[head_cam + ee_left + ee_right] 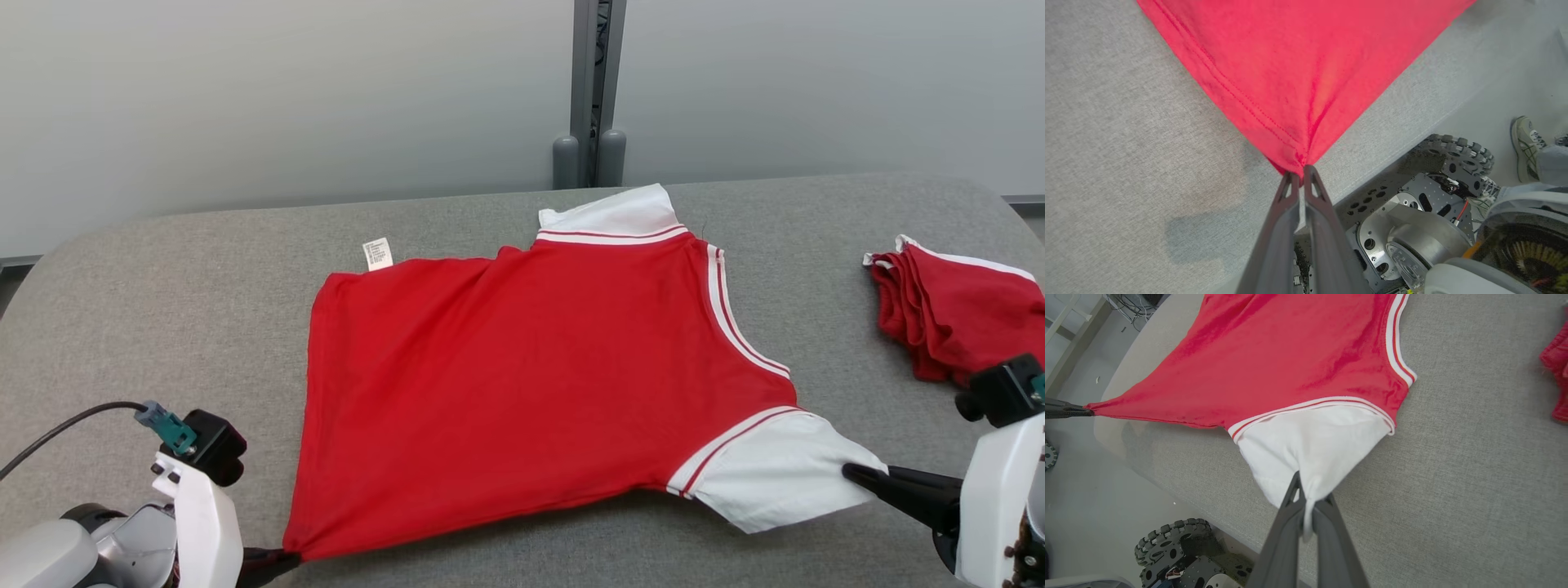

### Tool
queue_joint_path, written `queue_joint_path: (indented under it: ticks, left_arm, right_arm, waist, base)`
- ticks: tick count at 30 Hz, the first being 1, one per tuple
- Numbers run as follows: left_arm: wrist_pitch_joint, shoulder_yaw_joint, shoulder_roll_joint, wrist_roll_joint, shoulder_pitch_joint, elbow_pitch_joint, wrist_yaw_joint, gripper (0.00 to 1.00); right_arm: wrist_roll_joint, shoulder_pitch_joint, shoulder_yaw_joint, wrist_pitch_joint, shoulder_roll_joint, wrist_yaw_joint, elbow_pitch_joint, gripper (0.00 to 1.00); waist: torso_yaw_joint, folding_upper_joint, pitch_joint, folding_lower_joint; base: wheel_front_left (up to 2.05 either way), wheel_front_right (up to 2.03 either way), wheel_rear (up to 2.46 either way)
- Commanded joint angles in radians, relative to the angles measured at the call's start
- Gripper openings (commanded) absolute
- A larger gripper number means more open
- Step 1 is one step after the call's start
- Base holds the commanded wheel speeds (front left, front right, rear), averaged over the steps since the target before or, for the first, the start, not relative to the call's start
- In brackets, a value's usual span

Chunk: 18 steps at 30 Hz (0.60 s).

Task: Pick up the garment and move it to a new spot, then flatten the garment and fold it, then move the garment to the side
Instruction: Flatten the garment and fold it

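Head view: red garment (522,376) lies spread on the grey worktop (147,310). Left gripper (286,560) is clamped on its near hem corner; right gripper (856,474) is clamped on its white sleeve (775,478), cloth taut between them.

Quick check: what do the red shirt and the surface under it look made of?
The red shirt: soft matte knit, probably cotton jersey; it puckers into creases where it is pinched, and the hem shows stitching. The table cover: grey heathered woven fabric, matte, seemingly padded judging by its rounded edge.
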Motion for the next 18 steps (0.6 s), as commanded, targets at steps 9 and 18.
queue_joint_path:
  ticks: [9, 18]
  left_arm:
    - [0.040, 0.019, 0.032, -0.025, -0.024, -0.081, 0.048, 0.00]
    - [0.172, 0.067, -0.040, -0.100, -0.166, 0.038, 0.039, 0.00]
  right_arm:
    - [-0.062, 0.085, -0.185, 0.096, 0.057, 0.000, -0.059, 0.00]
    - [-0.129, -0.039, -0.341, 0.291, 0.190, 0.000, 0.003, 0.00]
  waist:
    - [0.011, -0.0001, 0.022, 0.0000]
    - [0.029, -0.0001, 0.165, 0.0000]
  base:
    - [0.00, 0.00, 0.00]
    - [0.00, 0.00, 0.00]
